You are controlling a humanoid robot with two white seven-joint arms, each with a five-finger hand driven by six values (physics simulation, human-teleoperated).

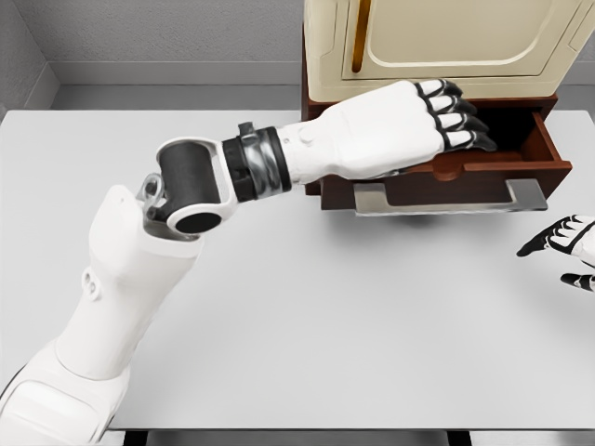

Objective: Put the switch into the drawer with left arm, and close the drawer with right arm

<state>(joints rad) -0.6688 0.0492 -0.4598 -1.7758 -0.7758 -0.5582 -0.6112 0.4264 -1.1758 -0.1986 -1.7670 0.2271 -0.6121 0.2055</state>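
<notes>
The wooden drawer (547, 147) stands pulled out of the cabinet base, with a metal handle (449, 199) across its front. My left hand (444, 119) reaches over the drawer's open top, back of the hand up, fingers (457, 116) loosely extended with the tips dipping toward the dark inside. I see nothing held in them. The switch does not show anywhere; the hand hides much of the drawer's inside. My right hand (565, 249) hovers over the table at the right edge, below and right of the drawer front, fingers spread and empty.
A cream cabinet (446, 37) with a door sits on top of the drawer unit at the back of the grey table (325, 325). My left forearm and elbow (195, 186) stretch across the table's left-centre.
</notes>
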